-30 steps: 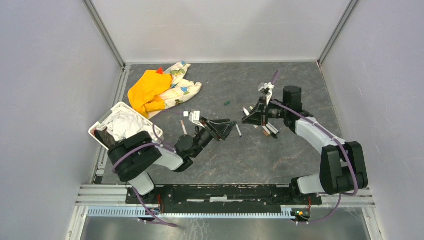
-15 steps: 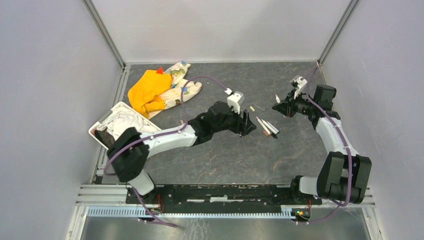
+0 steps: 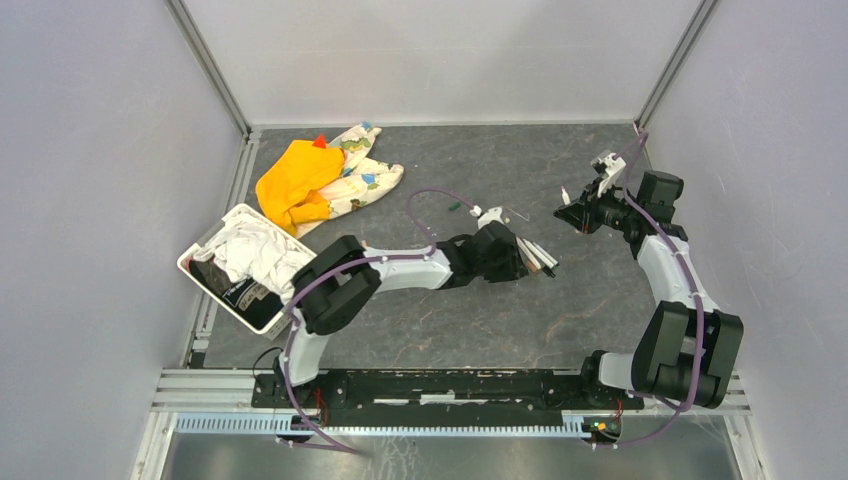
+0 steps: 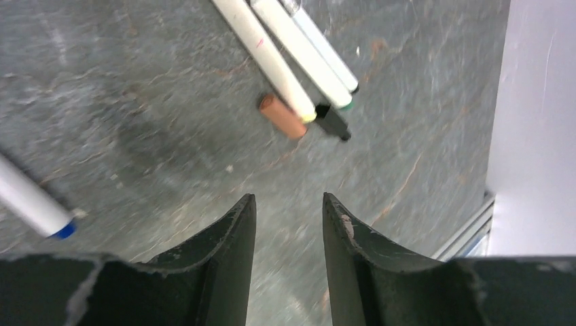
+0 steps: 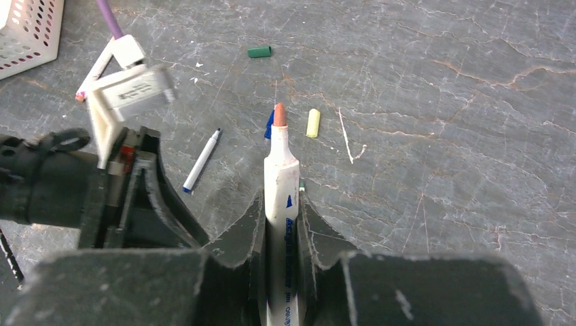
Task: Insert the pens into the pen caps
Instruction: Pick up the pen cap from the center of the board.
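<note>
My right gripper (image 5: 280, 200) is shut on a white pen (image 5: 281, 178) whose orange-brown tip points out over the table. It hangs at the back right (image 3: 573, 209). Just past the tip lie a blue pen cap (image 5: 269, 126), a cream cap (image 5: 313, 123) and, farther off, a green cap (image 5: 259, 51). A blue-tipped pen (image 5: 202, 161) lies loose to the left. My left gripper (image 4: 287, 197) is open and empty, low over the slate. Ahead of it lie three white pens (image 4: 285, 51), side by side, with a brown cap (image 4: 282, 115) and a black cap (image 4: 333, 122) at their ends.
A thin bare stick (image 5: 346, 136) lies right of the cream cap. An orange cloth (image 3: 295, 180) and a patterned cloth (image 3: 365, 178) are heaped at the back left. A white basket (image 3: 196, 260) of cloths sits at the left edge. Grey walls enclose the table.
The left arm has reached to the right and dropped close to the three pens, its jaws narrower than before. The right gripper carried its pen from the centre to the back right, then held still.
</note>
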Motion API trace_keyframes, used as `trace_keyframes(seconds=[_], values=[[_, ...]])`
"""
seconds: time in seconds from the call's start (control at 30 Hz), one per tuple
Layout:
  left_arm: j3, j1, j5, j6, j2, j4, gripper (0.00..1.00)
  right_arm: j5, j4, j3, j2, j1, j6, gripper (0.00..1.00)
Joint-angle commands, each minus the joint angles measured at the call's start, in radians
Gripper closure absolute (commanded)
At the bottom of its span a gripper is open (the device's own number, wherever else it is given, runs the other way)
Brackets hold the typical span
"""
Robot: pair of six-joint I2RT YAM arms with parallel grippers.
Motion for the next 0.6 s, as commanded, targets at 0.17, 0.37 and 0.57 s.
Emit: trace_keyframes(seconds=[0.17,0.37,0.57], values=[[0.290,-0.011,-0.190,-0.289,0.186,-0.288,0.52,-0.026,0.042,-0.001,-0.003,-0.021,0.008,1.00],[0.412,-0.011,-0.218,-0.299,0.255,-0.411,0.52,-0.039,0.044,-0.003,-0.008,-0.023,0.008,1.00],[0.454,-0.011,-0.196,-0.297,0.298,-0.430,0.57,-0.044,0.047,-0.004,-0.014,-0.022,0.008,1.00]])
